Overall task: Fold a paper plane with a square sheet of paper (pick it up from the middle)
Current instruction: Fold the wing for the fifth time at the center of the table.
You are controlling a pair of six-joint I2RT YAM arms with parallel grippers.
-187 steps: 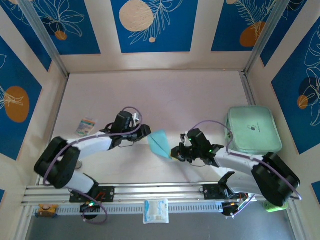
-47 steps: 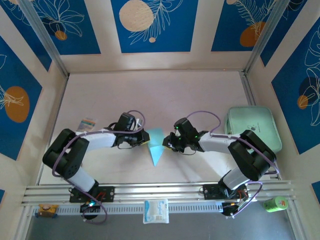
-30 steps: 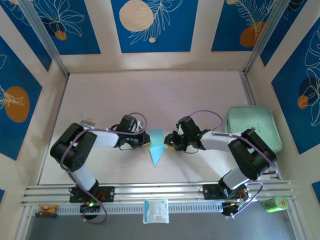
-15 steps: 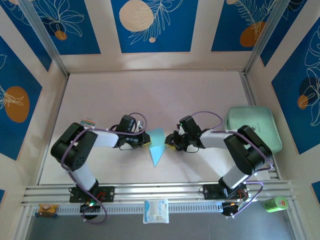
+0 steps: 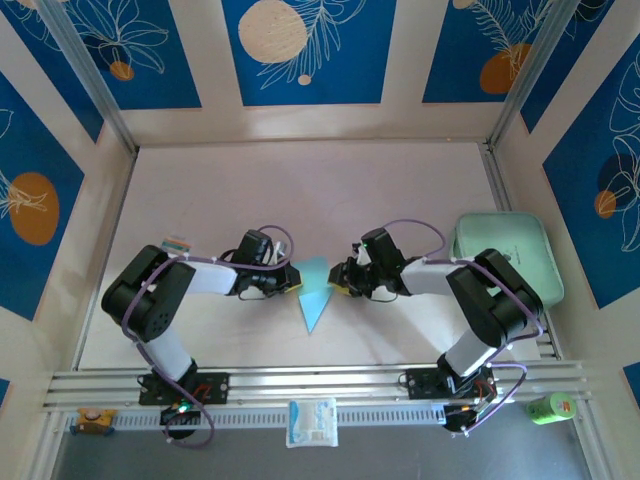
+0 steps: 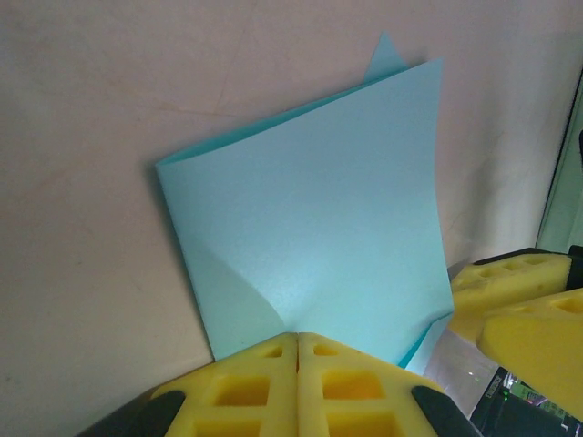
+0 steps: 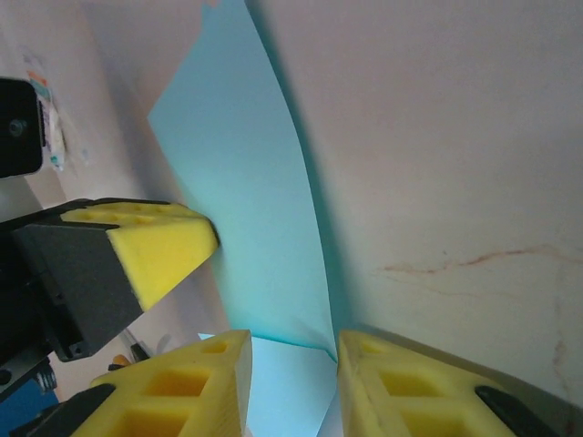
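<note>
At the bottom centre of the overhead view, a small white packet (image 5: pixel 312 422) lies in front of the arm bases. Beyond it, in the middle of the pale counter (image 5: pixel 300 190), lies the light blue folded paper sheet (image 5: pixel 315 295) — wide at the top, narrowing to a point aimed at the bottom of the frame. The left hand (image 5: pixel 290 281) meets its left edge and the right hand (image 5: pixel 340 287) its right edge. In the left wrist view, the left hand (image 6: pixel 299 344) has its yellow foam fingers pressed together at the bottom centre. They are clamped on the near edge of the paper (image 6: pixel 319 228), which spreads curved and layered toward the upper right. In the right wrist view, the right hand (image 7: pixel 293 346) has its fingers apart — the paper's (image 7: pixel 246 164) edge runs down into the gap between them. At the right of the overhead view, well apart from the paper, sits a mint-green rounded tray (image 5: pixel 480 270).
</note>
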